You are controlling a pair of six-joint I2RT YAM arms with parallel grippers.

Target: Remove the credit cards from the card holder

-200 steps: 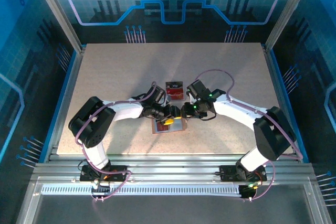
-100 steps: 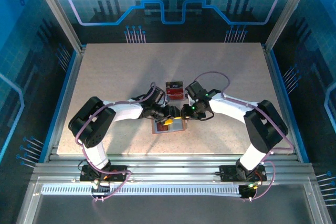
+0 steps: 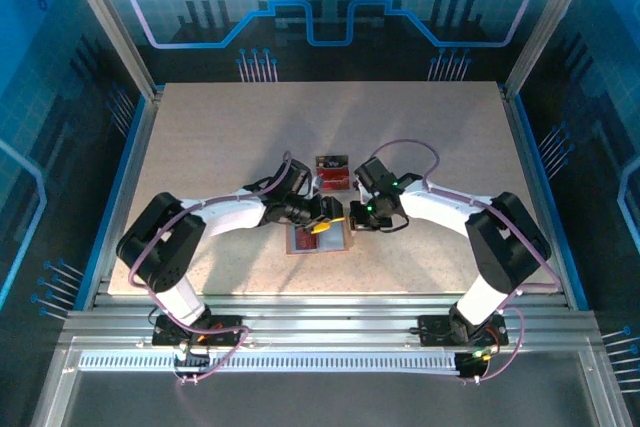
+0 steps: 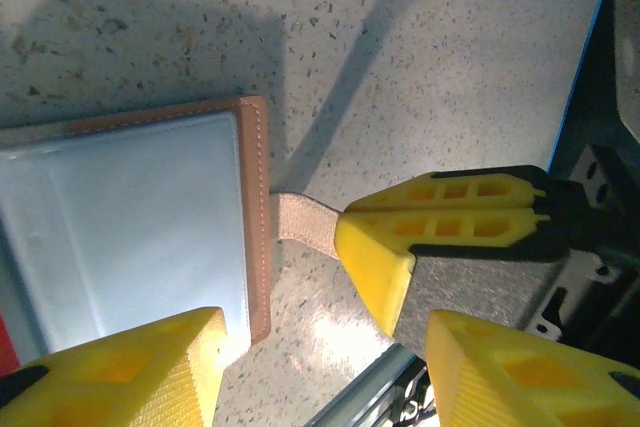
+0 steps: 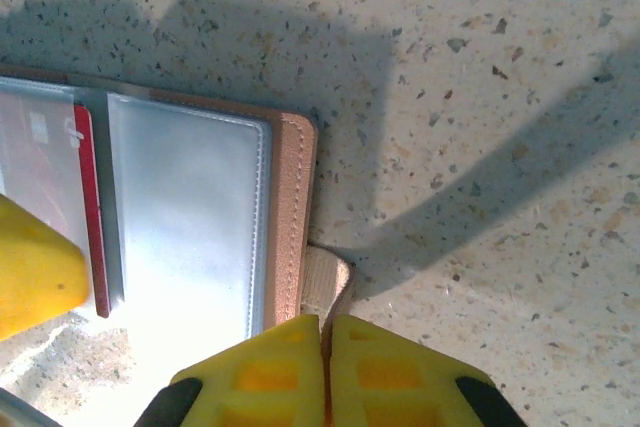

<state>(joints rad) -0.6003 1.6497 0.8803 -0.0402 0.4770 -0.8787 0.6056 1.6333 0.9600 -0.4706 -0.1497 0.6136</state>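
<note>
Card holder [image 3: 320,240] open flat on the desk [image 3: 200,147], toward the near side of the middle, between the two tools, grey-blue inner faces up. Tan stitched border along one edge, clasp tab [image 5: 326,282] sticking out from it onto the speckled desk. Right tool [image 5: 322,352] pinched tight on the end of that tab, yellow fingers [image 4: 440,232] pressed together with the strap running in between them. Left tool [image 4: 325,347] about half spread, gripping nothing; one finger [image 5: 30,267] over the holder's inner face, the other out past the tab above the desk; touching the holder or not, cannot tell. Red card [image 5: 50,177] in a clear pocket of the holder, beside the grey-blue pocket next to the border, partly hidden by that left finger. Seen from above, both arms bent inward, tools nearly meeting over the holder. Small tray [image 3: 332,175] with red contents just behind the holder, apart from it
</note>
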